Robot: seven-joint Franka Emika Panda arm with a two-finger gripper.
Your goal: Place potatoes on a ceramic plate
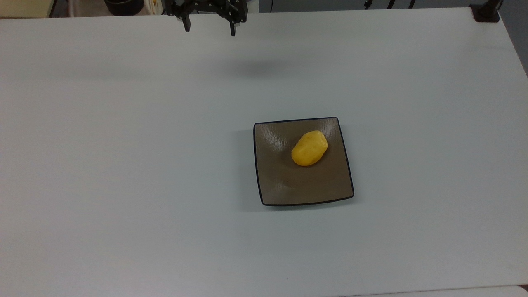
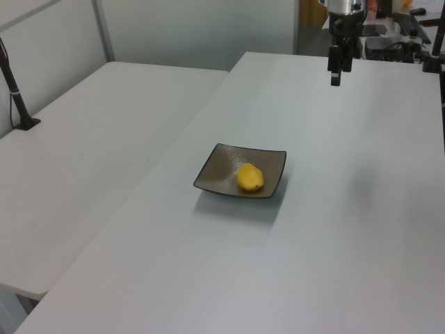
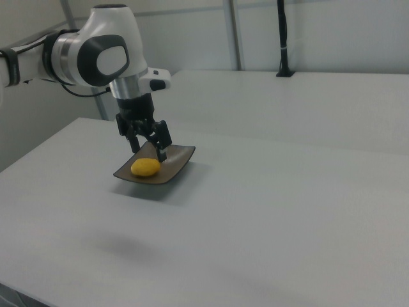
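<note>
A yellow potato [image 1: 309, 148] lies on the square brown ceramic plate [image 1: 284, 183], toward the plate's far right part in the top view. The same potato [image 2: 250, 178] on the plate [image 2: 221, 170] sits mid-table in the left view. My gripper [image 1: 210, 29] hangs open and empty above the table's far edge, well away from the plate. The left view has the gripper [image 2: 335, 75] high over the far end. In the right view the gripper [image 3: 149, 150] stands in front of the potato [image 3: 146, 168] and plate [image 3: 180, 161], with nothing between its fingers.
The white table [image 1: 123, 165] stretches wide around the plate. A black clamp post [image 1: 486, 12] stands at its far right corner in the top view. A second white table [image 2: 90, 153] with a black post [image 2: 17, 97] adjoins on the left view's left.
</note>
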